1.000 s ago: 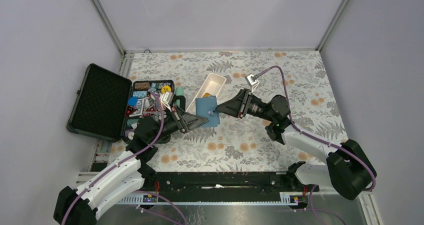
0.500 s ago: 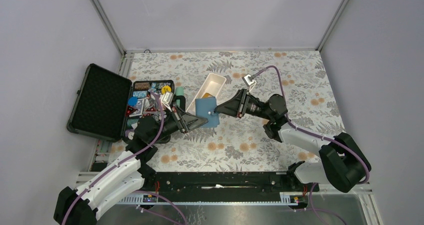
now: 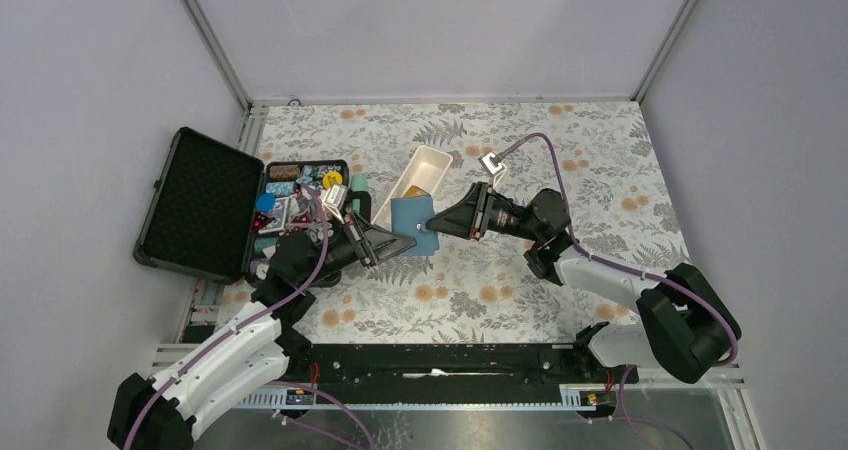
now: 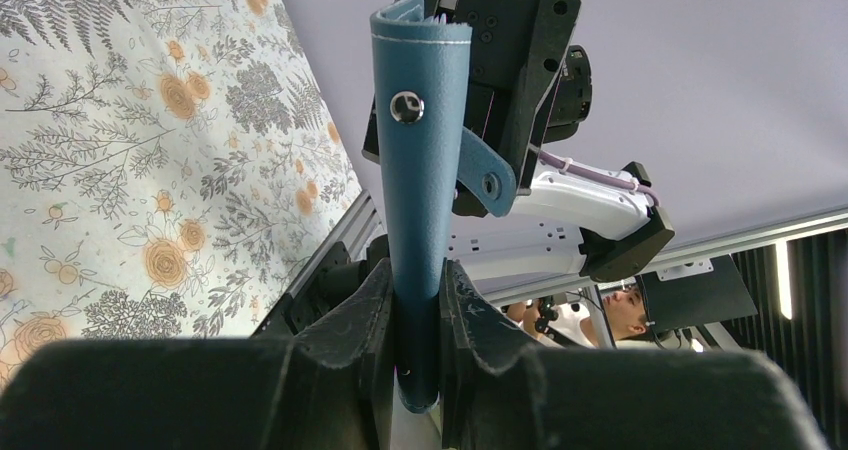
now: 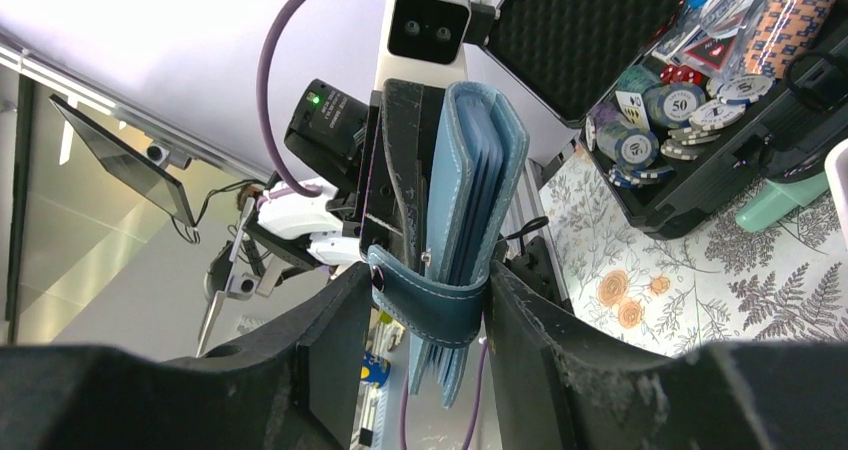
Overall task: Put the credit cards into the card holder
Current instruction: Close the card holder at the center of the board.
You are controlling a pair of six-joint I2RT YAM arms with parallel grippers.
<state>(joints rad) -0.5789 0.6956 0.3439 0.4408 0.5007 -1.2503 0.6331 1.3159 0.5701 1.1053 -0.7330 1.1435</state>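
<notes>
As it hangs midair: teal-blue folding leather card holder (image 3: pixel 412 215).
Left gripper (image 4: pixel 418 280): clamps its edge.
Right gripper (image 5: pixel 428 300): straddles it; grip unclear.

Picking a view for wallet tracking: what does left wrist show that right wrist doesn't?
Only left wrist: the outer face of the wallet, with its snap stud. Only right wrist: its light blue inner pages, the open black case, the poker chips. Both: the wallet pinched in the left hand, the right hand straddling it, the floral tablecloth.
</notes>
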